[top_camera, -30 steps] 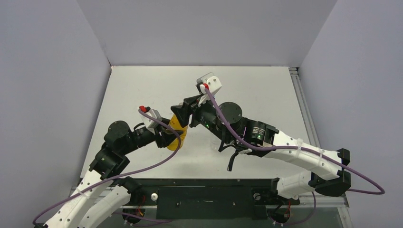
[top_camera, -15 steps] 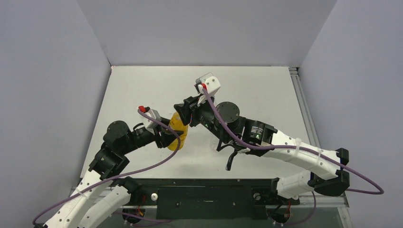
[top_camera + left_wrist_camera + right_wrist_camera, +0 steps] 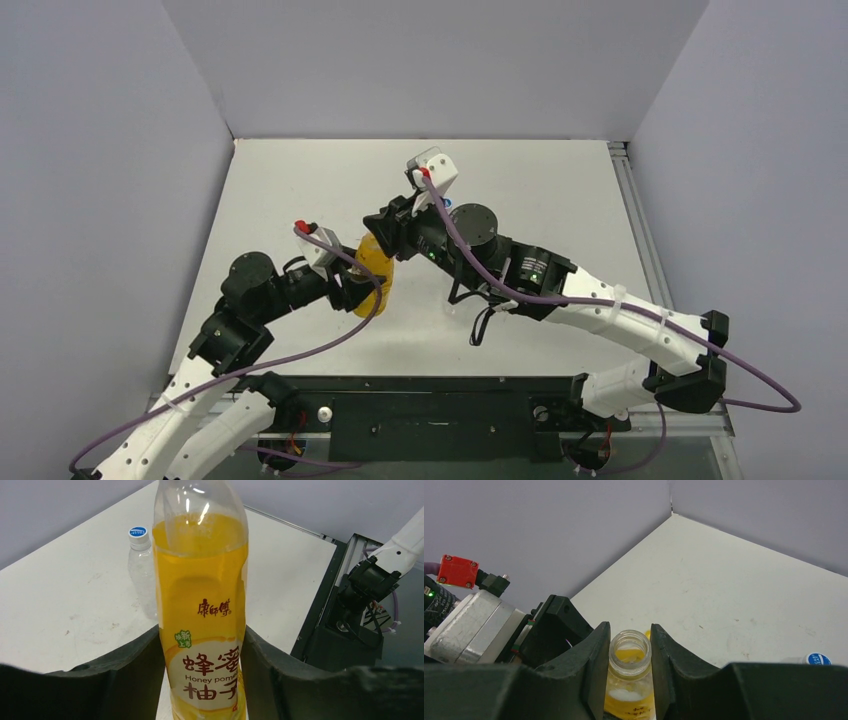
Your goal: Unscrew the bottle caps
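Left end effector clamped on yellow bottle, mid-tabletop. Right end effector hugs its capless neck; pinching or not, cannot tell. You back left off gently, then carry yellow bottle away by its neck with right.

Both arms are white with black joints: the left arm and the right arm. A purple cable runs along the left one, and another purple cable runs along the right one. Each cable ends in a small red plug. The wrist camera on the right arm is a white box. A tiny green light glows on a black joint. The left gripper and the right gripper have thick black fingers. The left wrist's camera box looks silver, and its red plug has small screws
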`<state>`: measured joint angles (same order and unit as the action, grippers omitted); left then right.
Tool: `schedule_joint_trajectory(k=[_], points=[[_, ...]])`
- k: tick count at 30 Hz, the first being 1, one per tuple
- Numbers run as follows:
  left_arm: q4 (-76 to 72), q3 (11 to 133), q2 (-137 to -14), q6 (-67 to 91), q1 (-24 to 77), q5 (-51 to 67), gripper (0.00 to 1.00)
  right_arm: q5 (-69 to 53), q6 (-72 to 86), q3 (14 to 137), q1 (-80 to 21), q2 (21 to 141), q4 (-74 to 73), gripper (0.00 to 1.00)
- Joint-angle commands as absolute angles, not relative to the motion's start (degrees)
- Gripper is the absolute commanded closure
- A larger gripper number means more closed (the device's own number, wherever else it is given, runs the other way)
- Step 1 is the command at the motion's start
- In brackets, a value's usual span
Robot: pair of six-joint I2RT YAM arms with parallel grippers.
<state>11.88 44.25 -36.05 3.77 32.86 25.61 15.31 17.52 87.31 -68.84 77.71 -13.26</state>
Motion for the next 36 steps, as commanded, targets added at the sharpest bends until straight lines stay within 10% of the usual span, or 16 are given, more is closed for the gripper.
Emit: schedule_joint_trajectory(k=[1, 9, 21, 36], points=[[6.9, 48.3, -35.8, 2.7, 33.1, 25.8, 0.14, 13.5, 17.8, 88.1, -67.7, 79.7, -15.5, 1.0], [18.5, 53.9, -40.7, 3.6, 31.2, 17.7, 0.03, 19.2, 11.1, 92.9, -63.8, 84.3, -15.3, 1.0], [33.4, 70.4, -64.0, 8.6, -11.6, 43.5, 0.03, 33.8, 2.6, 100.8, -58.3, 103.8, 1.3, 1.0], [33.8, 70.4, -68.2, 4.0, -12.8, 33.1, 0.03, 37.1, 4.5, 104.1, -54.3, 119.8, 23.4, 1.0]])
